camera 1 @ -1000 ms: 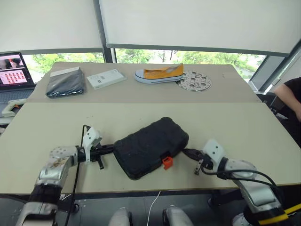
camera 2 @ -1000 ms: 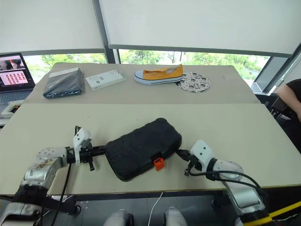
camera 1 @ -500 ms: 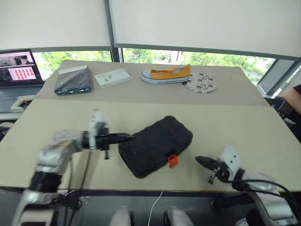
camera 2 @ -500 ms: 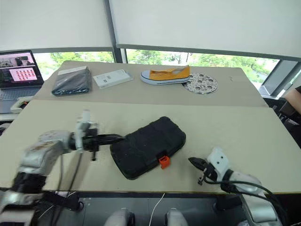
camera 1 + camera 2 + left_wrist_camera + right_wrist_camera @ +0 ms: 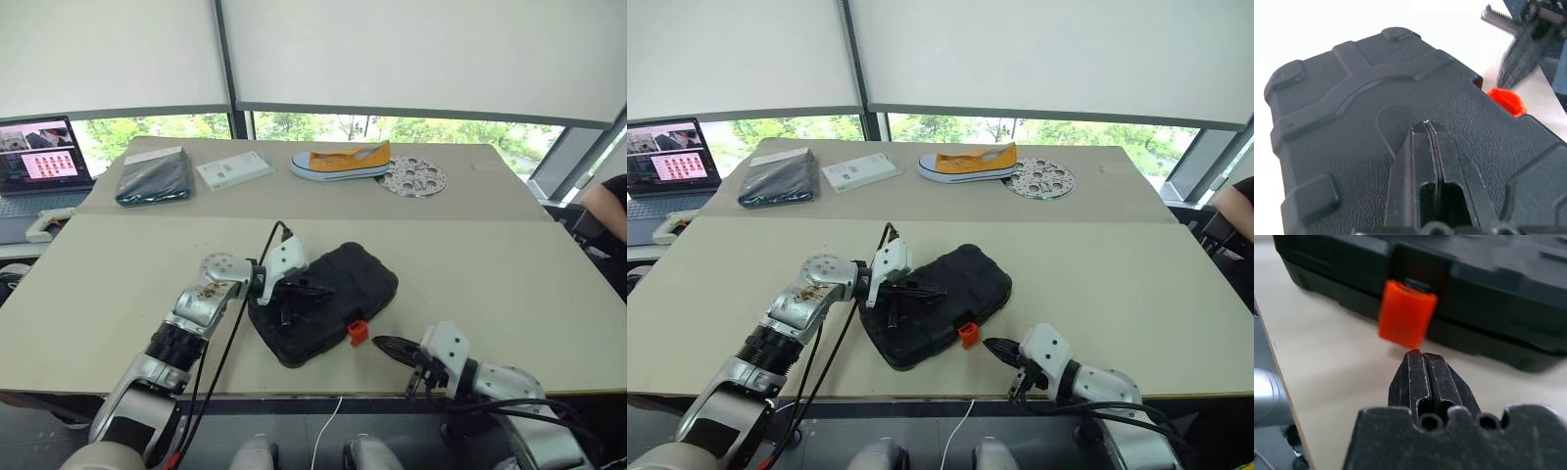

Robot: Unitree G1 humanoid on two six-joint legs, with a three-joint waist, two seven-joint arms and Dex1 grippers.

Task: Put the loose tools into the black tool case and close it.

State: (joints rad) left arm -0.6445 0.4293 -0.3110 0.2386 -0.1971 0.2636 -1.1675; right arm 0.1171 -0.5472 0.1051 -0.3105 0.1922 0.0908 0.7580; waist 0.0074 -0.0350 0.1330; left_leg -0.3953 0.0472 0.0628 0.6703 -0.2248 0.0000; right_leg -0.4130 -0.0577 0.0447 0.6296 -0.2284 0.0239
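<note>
Although no loose tools lay out on the table [image 5: 509, 284], the black tool case [image 5: 338, 294] sat near its front edge with the lid down. Its orange latch [image 5: 1405, 313] looked unfastened, likely the last step. The left gripper [image 5: 312, 290], fingers pressed together and empty, lay over the lid; the right gripper [image 5: 384, 347], likewise pinched together and empty, pointed at the latch.
</note>
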